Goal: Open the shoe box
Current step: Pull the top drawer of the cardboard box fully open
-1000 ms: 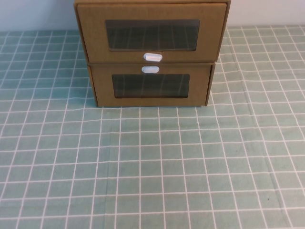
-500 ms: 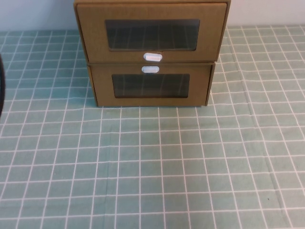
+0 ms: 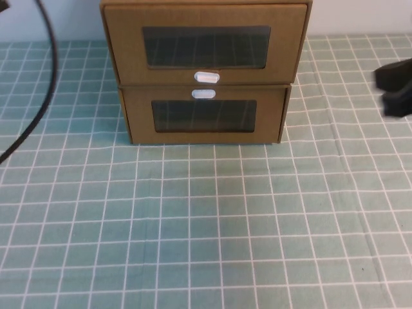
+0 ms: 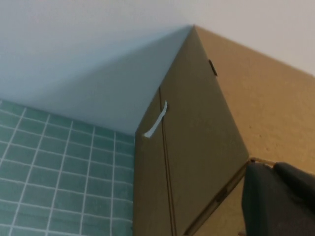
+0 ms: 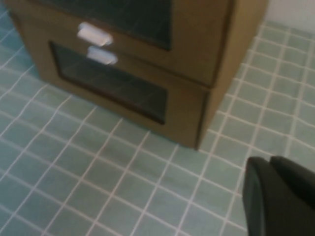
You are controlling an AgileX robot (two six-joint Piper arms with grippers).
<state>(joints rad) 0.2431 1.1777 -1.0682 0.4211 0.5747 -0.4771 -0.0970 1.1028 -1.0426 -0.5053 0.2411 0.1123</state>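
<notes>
Shoe box of plain brown cardboard, square-edged and drawer-fronted, sat in the upper middle of the high view with a second, matching box stacked on it, both closed. Nearest the camera lay a green tablecloth with a grid of thin white lines, slightly creased. Each of the two fronts had one dark, wide rectangular window and one small white rounded pull tab, and the two tabs sat close together. At the right edge of the frame, level with the lower box and well apart from it, the black right gripper showed only in part, its fingers together. A black cable curved down the upper left. The left gripper appeared only as a dark mass beside the box's side in its own wrist view; I could not tell its fingers' state. A pale wall stood behind.
</notes>
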